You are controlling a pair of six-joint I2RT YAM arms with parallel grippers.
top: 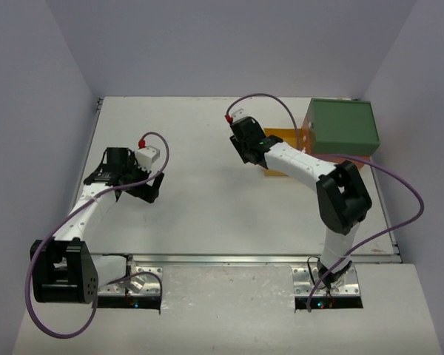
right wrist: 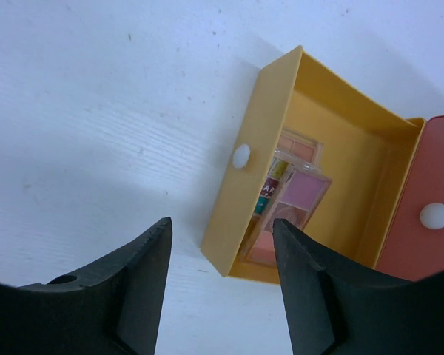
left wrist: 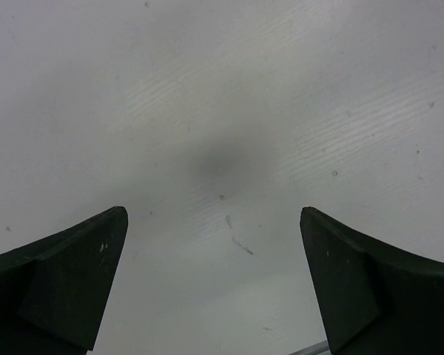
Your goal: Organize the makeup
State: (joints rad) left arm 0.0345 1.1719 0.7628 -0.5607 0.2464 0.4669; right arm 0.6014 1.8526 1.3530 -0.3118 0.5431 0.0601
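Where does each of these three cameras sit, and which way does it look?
Top: fixed above and behind the arms, looking down on the table; shows the left arm, right arm and box.
Left wrist: on the left arm, facing down at the table alone; the left claw shows, open.
Right wrist: on the right arm, facing down into the yellow drawer holding palettes, orange drawer beside it; the right claw shows, open.
Shared: top and right wrist both see the yellow drawer.
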